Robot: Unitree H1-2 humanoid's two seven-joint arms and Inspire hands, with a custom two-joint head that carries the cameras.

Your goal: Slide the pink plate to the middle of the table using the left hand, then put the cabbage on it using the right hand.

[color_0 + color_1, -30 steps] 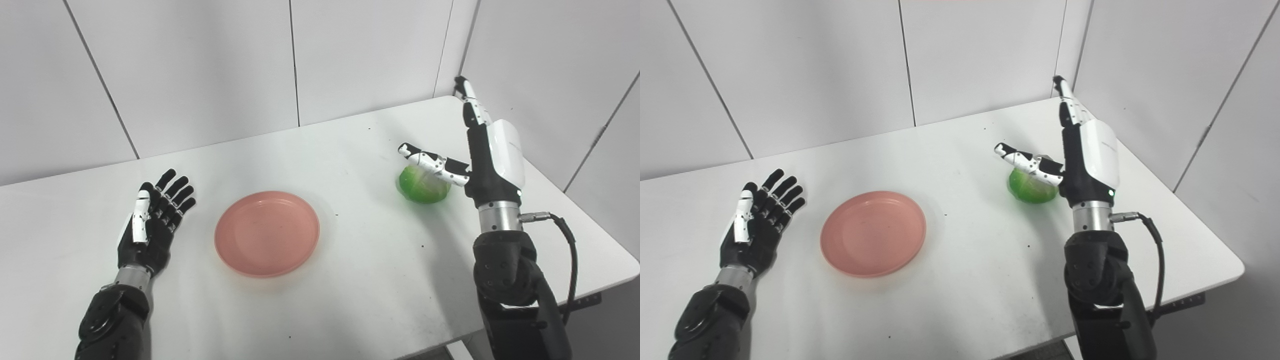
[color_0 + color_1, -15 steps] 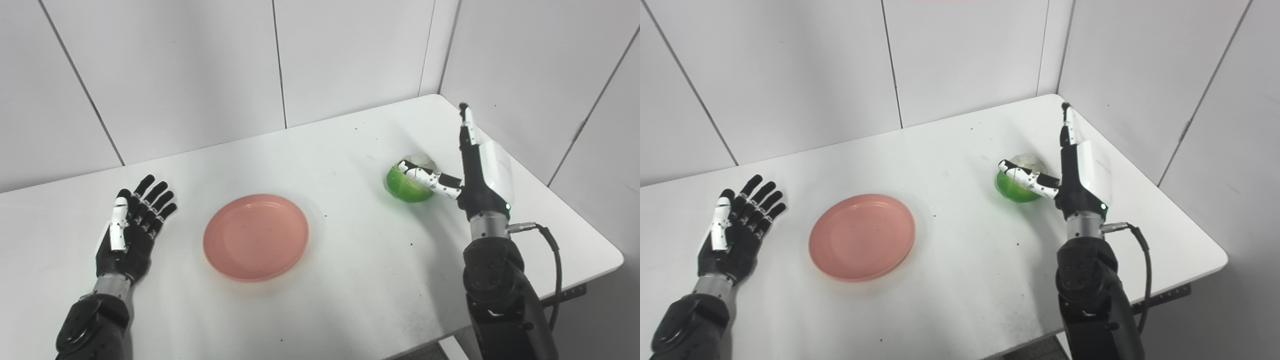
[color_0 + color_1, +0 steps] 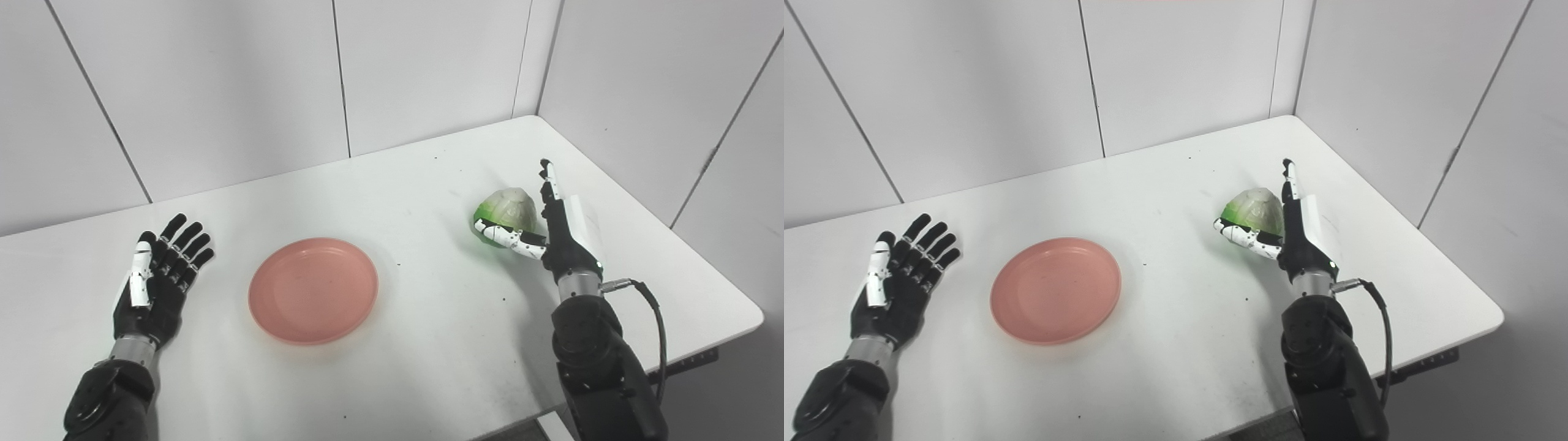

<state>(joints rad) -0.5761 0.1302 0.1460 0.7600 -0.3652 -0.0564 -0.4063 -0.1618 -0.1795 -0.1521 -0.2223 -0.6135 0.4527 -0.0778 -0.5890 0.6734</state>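
The pink plate [image 3: 313,290] lies flat on the white table [image 3: 441,355], left of its middle, with nothing on it. The cabbage [image 3: 509,208], green with a pale top, sits at the right. My right hand [image 3: 560,239] stands on edge against the cabbage's right side, open. Its fingers point straight up beside the cabbage, and its thumb reaches across the low front. My left hand [image 3: 156,282] rests palm up and open on the table, a hand's width left of the plate and apart from it.
White wall panels close off the back and the right side. The table's right corner and front edge [image 3: 756,315] lie near my right arm. A black cable [image 3: 652,303] loops out from the right wrist.
The camera shifted early on. My right hand has dropped lower; its thumb has gone from over the cabbage's top to its low front. The cabbage now shows its pale top. Plate and left hand have not moved.
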